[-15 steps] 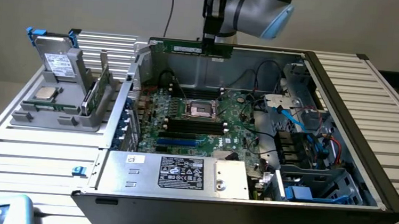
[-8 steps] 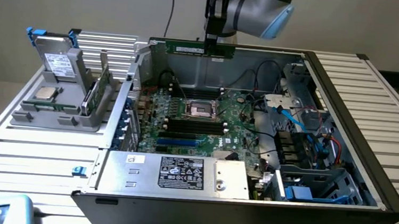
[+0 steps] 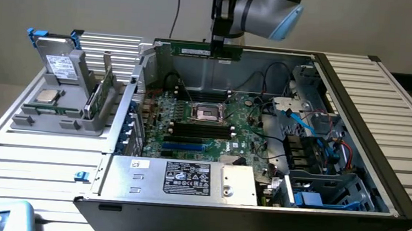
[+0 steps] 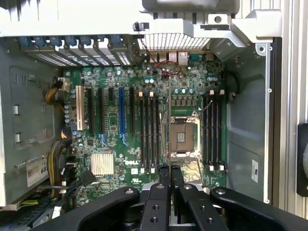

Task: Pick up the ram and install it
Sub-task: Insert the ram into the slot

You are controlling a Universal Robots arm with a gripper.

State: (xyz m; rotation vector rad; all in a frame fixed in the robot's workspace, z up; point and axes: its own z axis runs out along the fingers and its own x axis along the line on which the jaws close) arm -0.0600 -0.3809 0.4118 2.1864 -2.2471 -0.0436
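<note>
Open computer case (image 3: 367,133) lying on a slatted desk (image 3: 33,157), with its green motherboard (image 3: 246,127) exposed. Above the case's far wall, the gripper (image 3: 217,44) is closed narrowly on the top edge of the ram (image 3: 196,51), which hangs level and clear of the board. The arm is cut off at the exterior view's upper edge. In the wrist view the fingers (image 4: 163,175) sit pressed together. The thin line between them is probably the ram seen edge-on, but it is hard to make out.

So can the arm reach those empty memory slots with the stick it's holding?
Probably yes. The gripper holds the ram above the open case, and the black memory slots beside the processor socket look empty, with no cables crossing them.
</note>
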